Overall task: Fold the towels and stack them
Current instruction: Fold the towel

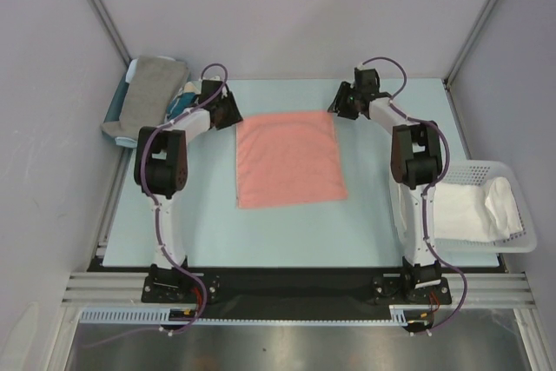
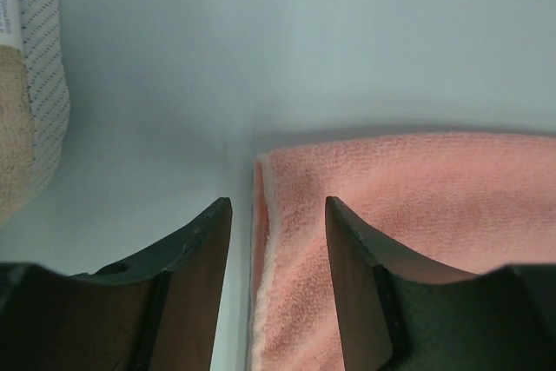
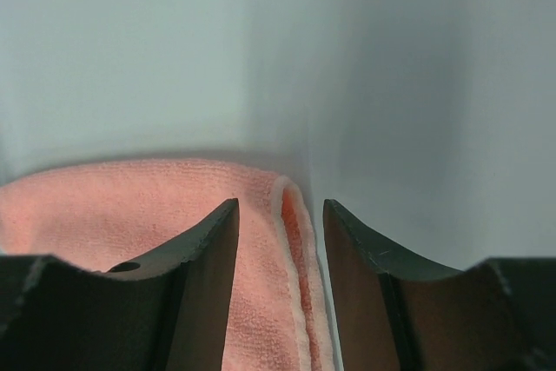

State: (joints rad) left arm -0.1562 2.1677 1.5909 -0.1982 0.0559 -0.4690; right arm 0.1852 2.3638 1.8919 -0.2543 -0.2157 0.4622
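two grippers sit at the far corners of the salmon-pink towel [image 1: 289, 158], which lies flat in the middle of the pale blue table [image 1: 174, 241], its long sides running away from the arm bases.

the left gripper [image 1: 228, 113] is at the towel's far left corner. from its wrist camera we see both fingers [image 2: 195, 258] well apart. the towel's left edge runs up through the gap, nearer the left-hand finger, and a strip of bare table shows beside that finger. the cloth is not pinched, so this hand is open and has hold of nothing. whether the tips touch the towel we cannot tell.

the right gripper [image 1: 337, 106] is at the far right corner. its wrist view shows the same spread. the towel's right edge lies between the fingers and shows two layers, so the towel is folded there. bare table separates that edge from the right-hand finger. this hand too is open and holds nothing.

one grey towel [image 1: 148, 93] lies draped at the table's far left corner, just beside the left arm. one white towel [image 1: 469, 206] is bunched inside the white basket [image 1: 521, 241] at the right edge of the table, beside the right arm and well apart from the pink one.
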